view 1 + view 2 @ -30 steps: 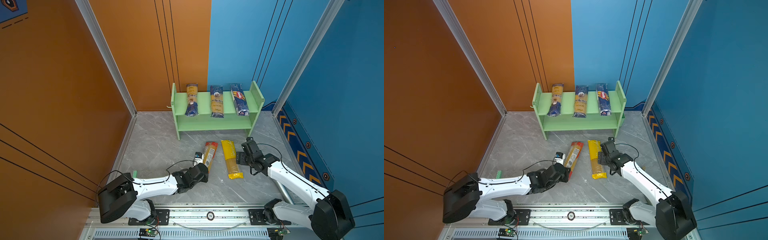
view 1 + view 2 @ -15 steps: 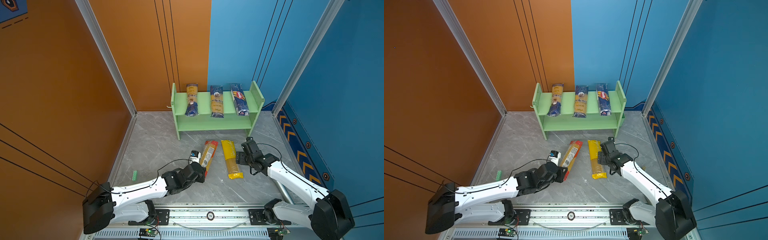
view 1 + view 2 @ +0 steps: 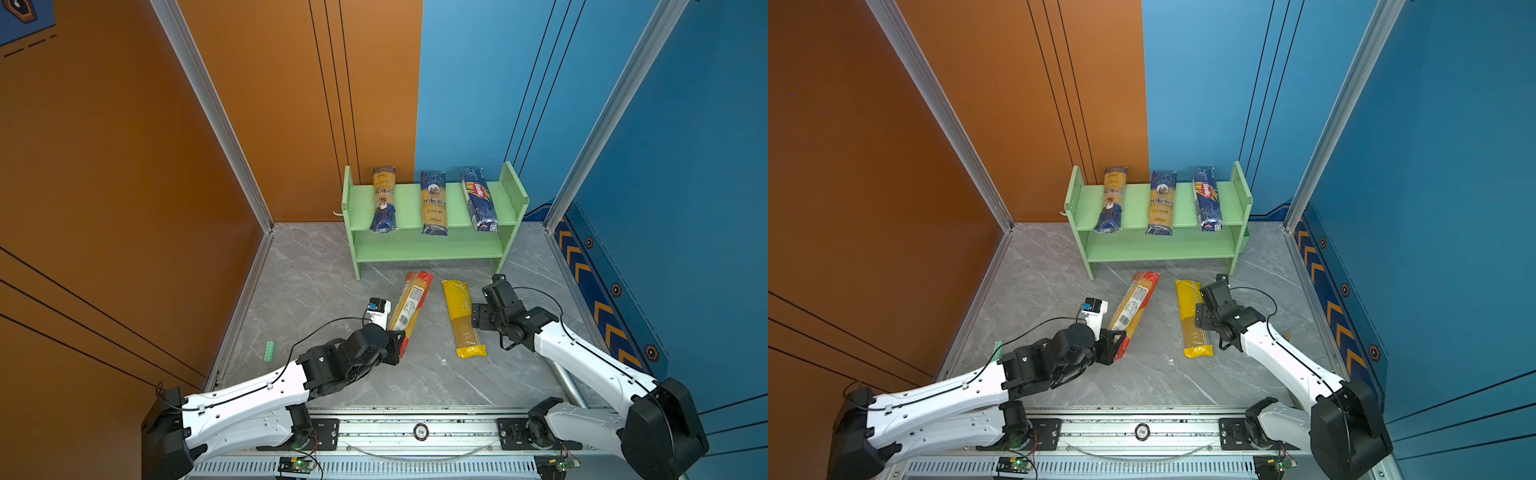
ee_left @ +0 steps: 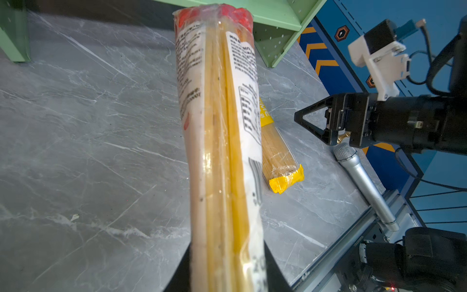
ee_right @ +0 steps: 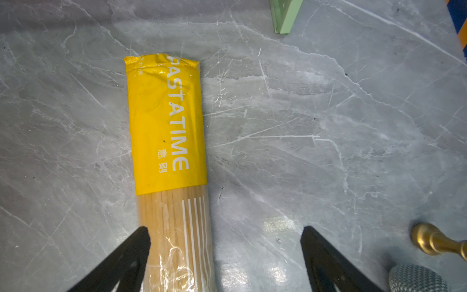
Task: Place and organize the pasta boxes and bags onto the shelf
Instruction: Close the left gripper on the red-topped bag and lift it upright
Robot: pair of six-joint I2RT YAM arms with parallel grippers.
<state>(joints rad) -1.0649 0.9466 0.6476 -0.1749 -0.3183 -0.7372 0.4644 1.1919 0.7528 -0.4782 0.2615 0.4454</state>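
Three spaghetti packets are already up on the green shelf (image 3: 428, 249). They lie front to back across its top tier with their near ends poking over the front edge: the left navy-and-yellow packet (image 3: 384, 199), the middle navy-and-yellow packet (image 3: 433, 202), and the Barilla packet (image 3: 478, 198) at the shelf's right end.

The other two are out in front of the shelf over the grey bench (image 3: 316, 291). The left jaws are pinching the red-ended packet (image 3: 409, 309) by the end farthest from the shelf. The right jaws are spread wide, low over the yellow-ended packet (image 3: 461, 318), which lies flat and runs between them close to one finger (image 5: 134, 242). A silver microphone (image 4: 364, 184) lies farther from the shelf.
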